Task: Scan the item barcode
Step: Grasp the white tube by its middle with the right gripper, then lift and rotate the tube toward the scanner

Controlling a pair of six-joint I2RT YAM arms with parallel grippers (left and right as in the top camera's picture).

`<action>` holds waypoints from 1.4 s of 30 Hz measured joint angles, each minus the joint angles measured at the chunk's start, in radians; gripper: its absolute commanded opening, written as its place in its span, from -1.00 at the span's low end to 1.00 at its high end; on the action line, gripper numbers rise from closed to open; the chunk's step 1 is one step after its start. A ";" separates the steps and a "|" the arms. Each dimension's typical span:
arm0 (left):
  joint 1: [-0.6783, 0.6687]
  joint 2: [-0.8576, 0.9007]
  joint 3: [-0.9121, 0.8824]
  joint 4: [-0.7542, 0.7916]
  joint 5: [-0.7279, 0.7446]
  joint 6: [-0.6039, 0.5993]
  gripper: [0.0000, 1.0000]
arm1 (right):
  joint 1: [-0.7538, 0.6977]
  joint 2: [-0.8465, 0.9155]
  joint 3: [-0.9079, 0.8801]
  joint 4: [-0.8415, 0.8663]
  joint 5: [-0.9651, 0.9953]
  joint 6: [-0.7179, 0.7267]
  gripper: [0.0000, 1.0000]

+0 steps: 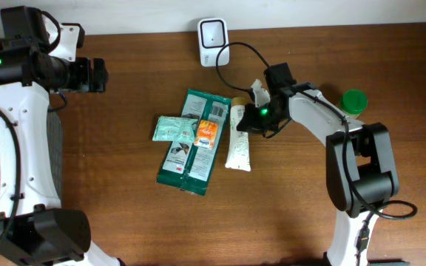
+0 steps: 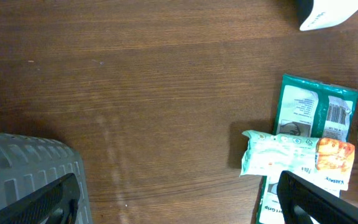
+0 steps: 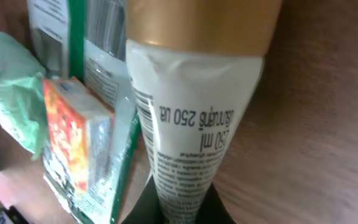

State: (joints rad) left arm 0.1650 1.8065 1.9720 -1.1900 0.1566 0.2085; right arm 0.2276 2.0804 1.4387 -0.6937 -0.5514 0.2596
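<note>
Looking down from overhead, the right gripper (image 1: 251, 120) is sitting at the gold-capped end of the white tube (image 1: 238, 144), which lies on the wooden table (image 1: 124, 207) just beside the right edge of the big green packet (image 1: 191, 148). From the right wrist camera the jaws look clamped onto that tube: its white body runs straight down between the 2 dark fingers (image 3: 135, 211) at the bottom of the frame, with the gold cap at the top and "250 ml" printed upside down on it. A few dark stripes show along the tube's left edge, too blurry for me to call them a barcode. 2 smaller packs lie across the green packet, a pale green pouch (image 1: 170, 128) on the left and an orange one (image 1: 207, 133) touching it on the right. The white barcode scanner (image 1: 213, 33) stands at the far edge of the table, well apart from the pile, with the right arm's black cable (image 1: 239, 50) curling near it. A green-capped bottle (image 1: 354, 101) sits out past the right arm. The left gripper (image 1: 95, 74) is parked at the upper left, away from everything, jaws spread wide with nothing between them, mostly bare wood under it in its wrist view.
</note>
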 measured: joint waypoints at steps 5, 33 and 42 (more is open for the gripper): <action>0.000 0.000 0.000 0.000 0.000 0.000 0.98 | 0.079 -0.005 0.185 -0.296 0.475 -0.001 -0.92; 0.000 0.000 0.000 0.000 0.000 0.000 0.98 | -0.121 -0.065 0.188 -0.481 0.025 -0.367 0.60; 0.000 0.000 0.000 0.000 0.000 0.000 0.98 | -0.114 -0.064 -0.056 -0.308 -0.084 -0.421 0.60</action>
State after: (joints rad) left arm 0.1650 1.8065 1.9720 -1.1900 0.1566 0.2085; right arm 0.1139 2.0167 1.3830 -1.0016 -0.6350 -0.1612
